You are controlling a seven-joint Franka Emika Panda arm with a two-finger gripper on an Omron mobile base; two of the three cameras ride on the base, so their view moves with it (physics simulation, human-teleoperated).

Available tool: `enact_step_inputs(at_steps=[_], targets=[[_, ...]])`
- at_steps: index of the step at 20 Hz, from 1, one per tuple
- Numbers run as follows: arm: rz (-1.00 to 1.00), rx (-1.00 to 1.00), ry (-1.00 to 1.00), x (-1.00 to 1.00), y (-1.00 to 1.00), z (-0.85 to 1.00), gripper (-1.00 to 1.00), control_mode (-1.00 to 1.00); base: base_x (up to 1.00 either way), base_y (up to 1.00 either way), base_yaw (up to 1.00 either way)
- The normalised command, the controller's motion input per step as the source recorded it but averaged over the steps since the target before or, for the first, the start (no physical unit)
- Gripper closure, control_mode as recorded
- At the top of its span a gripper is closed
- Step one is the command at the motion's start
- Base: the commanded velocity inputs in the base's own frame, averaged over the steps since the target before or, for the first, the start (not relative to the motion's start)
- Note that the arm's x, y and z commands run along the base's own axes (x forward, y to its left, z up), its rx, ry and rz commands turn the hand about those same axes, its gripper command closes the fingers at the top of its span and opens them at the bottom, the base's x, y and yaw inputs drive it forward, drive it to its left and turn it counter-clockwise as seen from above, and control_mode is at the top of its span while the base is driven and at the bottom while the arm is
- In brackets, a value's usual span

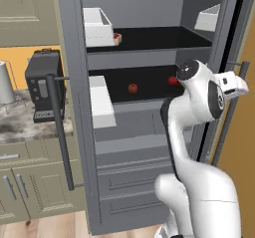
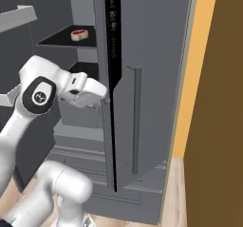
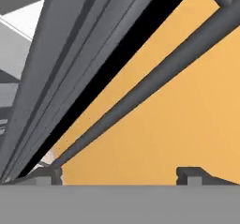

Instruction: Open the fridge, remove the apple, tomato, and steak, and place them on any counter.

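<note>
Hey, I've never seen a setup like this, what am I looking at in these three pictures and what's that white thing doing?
It is a computer-rendered kitchen. The white thing is a robot arm on a base that can drive. Two cameras ride on the base, looking past the arm from its left and right. The third sits on the hand.

The dark grey fridge stands with its left door open. A steak lies on an upper shelf; two small red items, an apple and a tomato, sit on the shelf below. Left of the fridge, a coffee machine stands on the counter.

The gripper is open, holds nothing, and faces the right door's bar handle.
</note>
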Motion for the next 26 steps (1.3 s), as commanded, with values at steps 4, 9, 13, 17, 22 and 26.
enact_step_inputs(at_steps=[4, 9, 13, 17, 22, 26], targets=[[-0.07, -0.03, 0.06, 0.22, 0.07, -0.03, -1.00, -1.00, 0.00, 0.00, 0.00], [-0.08, -0.01, -0.15, 0.30, 0.45, -0.12, -1.00, -1.00, 0.00, 0.00, 0.00], [0.00, 0.00, -0.09, 0.65, 0.33, 0.00, -1.00, -1.00, 0.00, 0.00, 0.00], [0.00, 0.00, 0.03, 1.00, 0.05, 0.14, -1.00, -1.00, 0.00, 0.00, 0.00], [-0.02, 0.00, 0.00, 0.75, 0.25, 0.05, -1.00, -1.00, 0.00, 0.00, 0.00], [-0.05, -0.04, -0.04, 0.08, -0.18, 0.00, -1.00, -1.00, 0.00, 0.00, 0.00]])
